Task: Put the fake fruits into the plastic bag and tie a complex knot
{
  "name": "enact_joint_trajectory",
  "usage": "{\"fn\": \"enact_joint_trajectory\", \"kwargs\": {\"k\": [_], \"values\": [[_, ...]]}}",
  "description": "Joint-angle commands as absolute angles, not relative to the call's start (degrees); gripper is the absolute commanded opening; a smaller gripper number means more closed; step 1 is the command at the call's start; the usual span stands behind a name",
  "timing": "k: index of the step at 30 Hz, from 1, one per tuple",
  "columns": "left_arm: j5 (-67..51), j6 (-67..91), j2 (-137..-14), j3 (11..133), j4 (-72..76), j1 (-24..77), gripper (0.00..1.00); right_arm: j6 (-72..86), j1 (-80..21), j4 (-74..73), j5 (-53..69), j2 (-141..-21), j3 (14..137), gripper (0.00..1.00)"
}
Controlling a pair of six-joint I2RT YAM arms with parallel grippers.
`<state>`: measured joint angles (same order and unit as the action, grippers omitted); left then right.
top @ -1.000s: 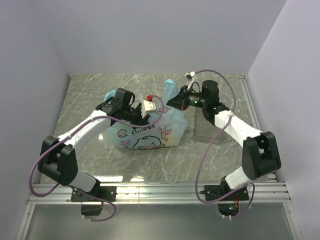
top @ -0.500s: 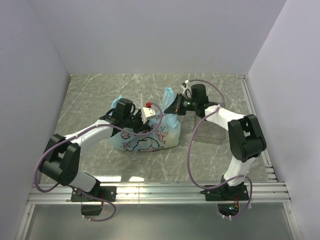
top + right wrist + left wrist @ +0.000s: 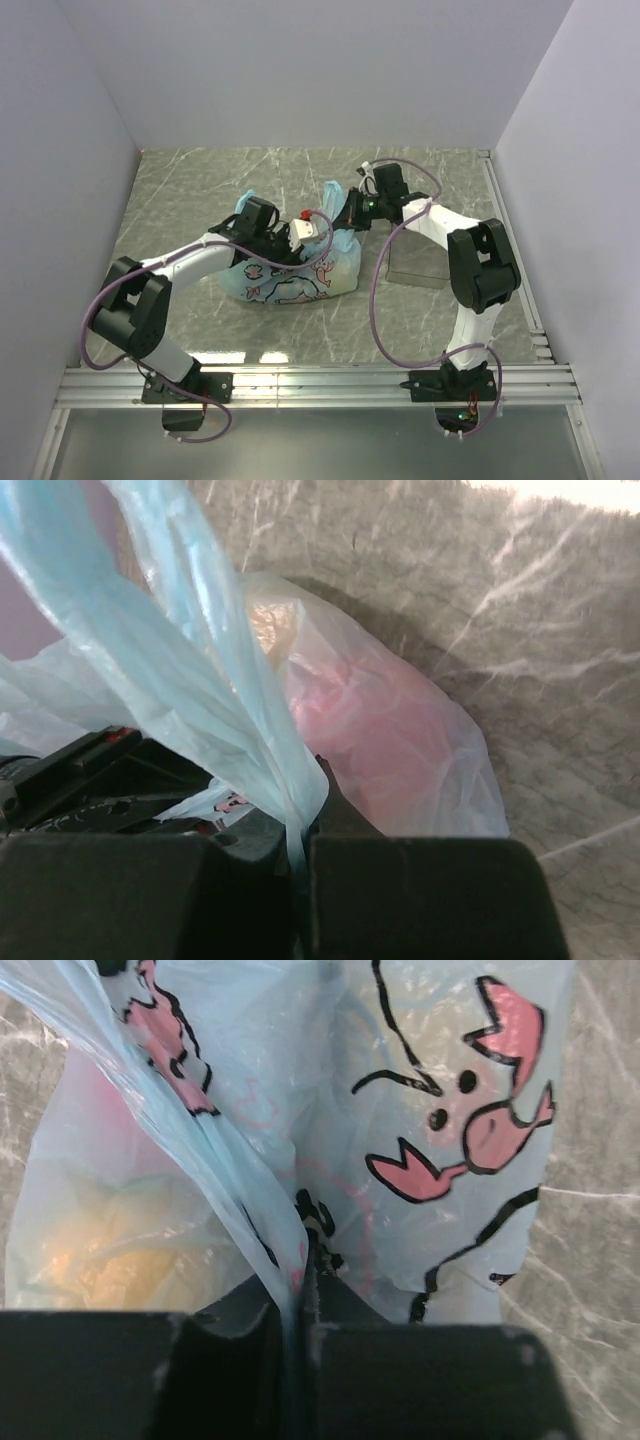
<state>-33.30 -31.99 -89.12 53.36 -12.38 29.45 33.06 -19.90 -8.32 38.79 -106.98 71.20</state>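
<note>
- The bag [image 3: 290, 278] lies near the middle of the worktop [image 3: 180, 180] with the fruits inside. A yellow-orange fruit [image 3: 110, 1245] and a red fruit [image 3: 375, 715] show dimly through the film.
- The left gripper [image 3: 300, 1285] is pinched narrow on a fold [image 3: 240, 1190] of the bag's upper film. The printed body of the bag spreads just beyond its fingertips.
- The right gripper [image 3: 303, 825] is clamped on a pale-blue strip [image 3: 200, 670] of the bag, probably a handle. The strip rises out of the jaws, and the bulging bag sits just beyond them.
- In the top view both grippers sit close together over the bag's upper side.
- Risk: the film is thin, so a hard pull apart could tear it or slide it out of a pinch.
- Risk: with the grips this near each other there is little slack for a loop, and the wrists could knock together.
- Risk: a sideways tug could tip the bag towards the tray [image 3: 415, 268] and let fruit roll out of the untied mouth.
</note>
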Motion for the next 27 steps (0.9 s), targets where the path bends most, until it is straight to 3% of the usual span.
{"fn": "enact_joint_trajectory", "kwargs": {"k": [1,2,4,6,7,9,14,18,24,27], "values": [[-35.51,-31.83,-88.25,57.3,-20.04,29.8,0.13,26.46,-18.72,-10.89,34.8,-107.49,75.93,0.0],[-34.9,-30.69,-87.81,58.52,-19.78,29.88,0.29,24.71,-18.72,-11.86,35.94,-107.4,76.46,0.02],[-34.63,-29.36,-85.62,60.2,-21.08,29.88,0.41,23.65,-18.81,-12.74,37.34,-106.62,77.43,0.09],[-34.72,-27.35,-83.68,63.53,-21.53,29.88,0.57,21.89,-18.81,-12.83,37.53,-104.87,77.26,0.1],[-35.41,-22.29,-80.19,68.07,-23.1,29.8,0.77,19.97,-19.16,-12.92,37.27,-103.72,76.99,0.1],[-35.25,-20.67,-79.55,71.18,-23.99,29.88,0.9,18.38,-19.51,-13.97,37.27,-103.62,77.17,0.1],[-31.3,-12.58,-74.37,78.21,-26.02,29.27,0.99,16.44,-20.21,-15.2,36.3,-103.62,76.73,0.16],[-25.94,-8.09,-70.67,80.59,-27.49,25.06,0.99,15.91,-20.13,-16.61,35.95,-102.4,76.9,0.29],[-17.42,-9.5,-70.4,84.11,-34.63,20.32,0.92,13.63,-20.13,-19.33,34.63,-97.66,78.48,0.52],[-16.17,-9.14,-70.05,84.2,-35.06,17.15,0.97,12.49,-20.21,-20.21,33.67,-95.2,78.4,0.63]]}}
